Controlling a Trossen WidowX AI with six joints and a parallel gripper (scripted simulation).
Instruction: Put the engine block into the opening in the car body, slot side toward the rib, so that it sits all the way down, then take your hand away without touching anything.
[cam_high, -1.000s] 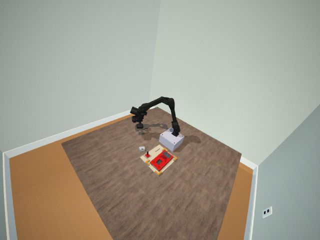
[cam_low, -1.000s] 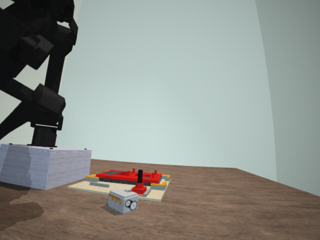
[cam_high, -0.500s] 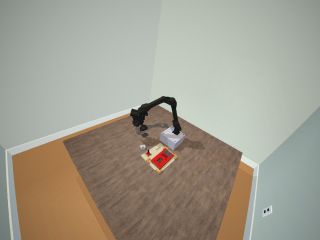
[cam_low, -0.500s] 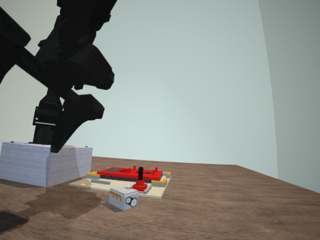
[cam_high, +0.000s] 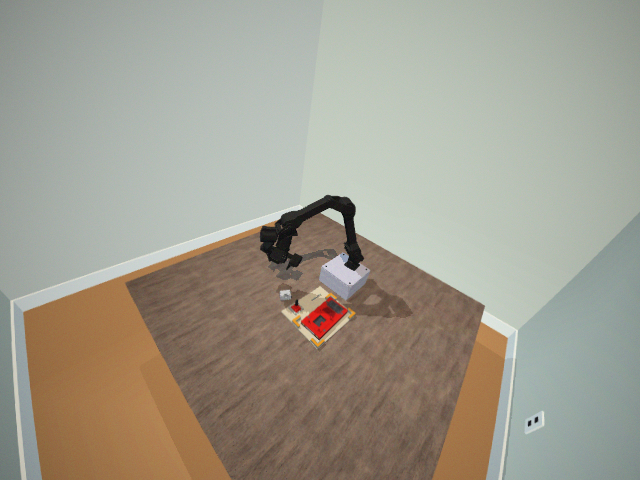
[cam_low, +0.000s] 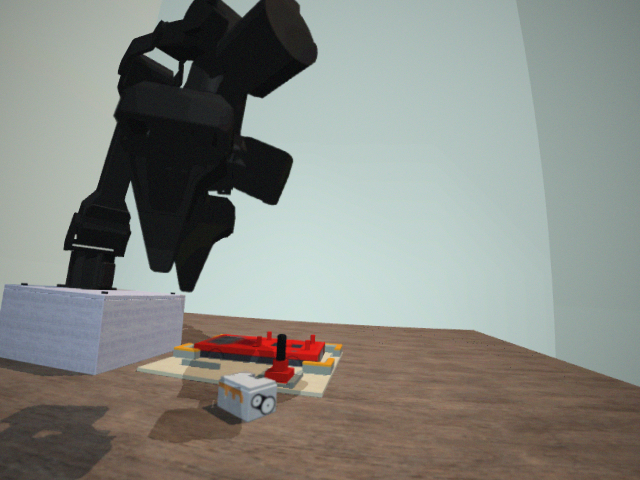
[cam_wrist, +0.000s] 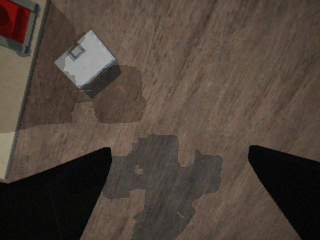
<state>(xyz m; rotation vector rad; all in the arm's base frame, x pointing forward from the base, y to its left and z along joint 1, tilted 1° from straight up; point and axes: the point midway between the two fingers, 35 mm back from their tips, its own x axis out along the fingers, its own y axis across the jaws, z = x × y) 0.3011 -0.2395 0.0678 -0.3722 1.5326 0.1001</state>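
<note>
The engine block (cam_high: 285, 295) (cam_low: 247, 396) (cam_wrist: 92, 59), a small light grey block, sits on the table just off the board's edge. Its small slot shows on top in the wrist view, and two round marks and orange pipes show on its sides in the exterior view. The red car body (cam_high: 311, 330) (cam_low: 289, 352) lies on the cream board between corner stops. A dark square opening (cam_high: 319, 320) shows in its top. My gripper (cam_low: 174, 279) (cam_wrist: 179, 153) is open and empty, well above the table. In the wrist view the block lies up and left of the fingers.
The cream board (cam_high: 321, 290) (cam_low: 160, 367) (cam_wrist: 9, 152) also carries a red piece with an upright black post (cam_low: 281, 347), close beside the engine block. Short red pegs (cam_low: 312, 338) stand up on the car body. The arm's pale base box (cam_high: 341, 276) (cam_low: 51, 328) stands beside the board.
</note>
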